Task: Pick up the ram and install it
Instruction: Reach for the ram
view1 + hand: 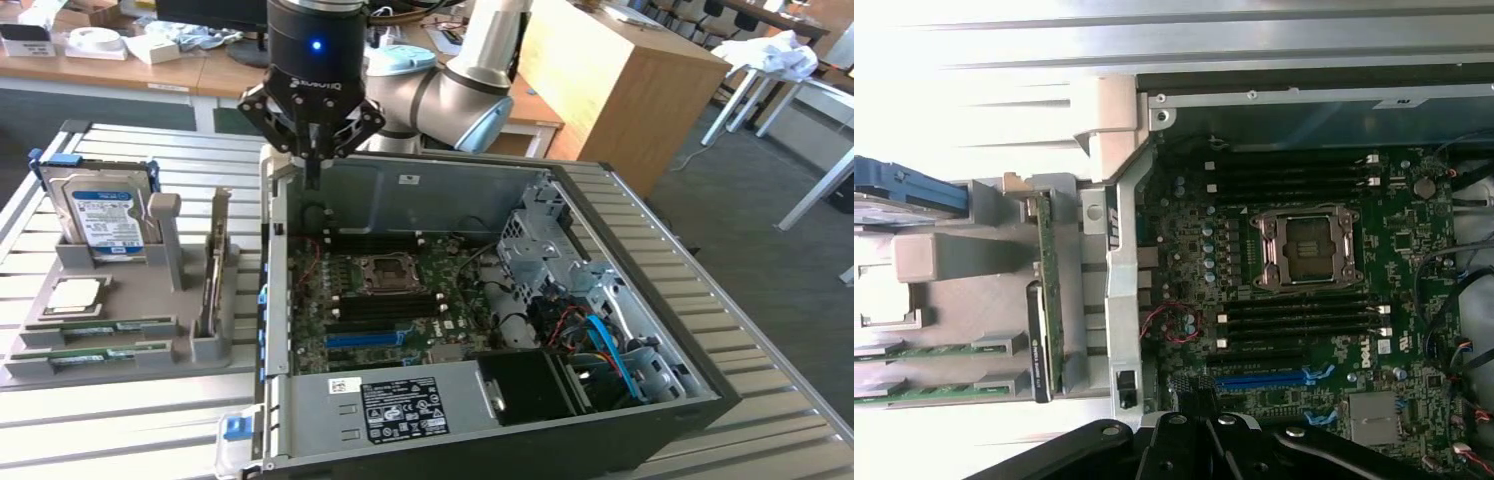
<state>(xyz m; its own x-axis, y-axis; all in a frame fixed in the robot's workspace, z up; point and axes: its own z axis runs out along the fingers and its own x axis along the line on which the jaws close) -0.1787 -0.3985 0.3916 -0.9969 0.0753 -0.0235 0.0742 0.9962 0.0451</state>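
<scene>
The end effector [314, 158] hung in the upper centre of the exterior view, over the rear rim of the open computer case [400, 190]. Its fingers were clenched to a narrow point, and nothing sat between the tips. The arm above it was cut off by the frame's top edge. A ram stick [104, 325] lay in a groove of the grey holder [134, 375] in the lower left of the exterior view. A second ram stick [91, 353] lay just beside it, nearer the frame's bottom, both partly sunk in their grooves and well apart from the end effector. An upright green board [214, 265] stood on edge in the same holder; seen edge-on, it was possibly another stick. The hard drive [104, 215] stood at the holder's far end, with the processor chip [76, 293] between it and the sticks. Inside the case the motherboard [387, 300] lay exposed, its near strip hidden behind the labelled power supply [400, 405]. The table [134, 440] ran off every edge but the top.
</scene>
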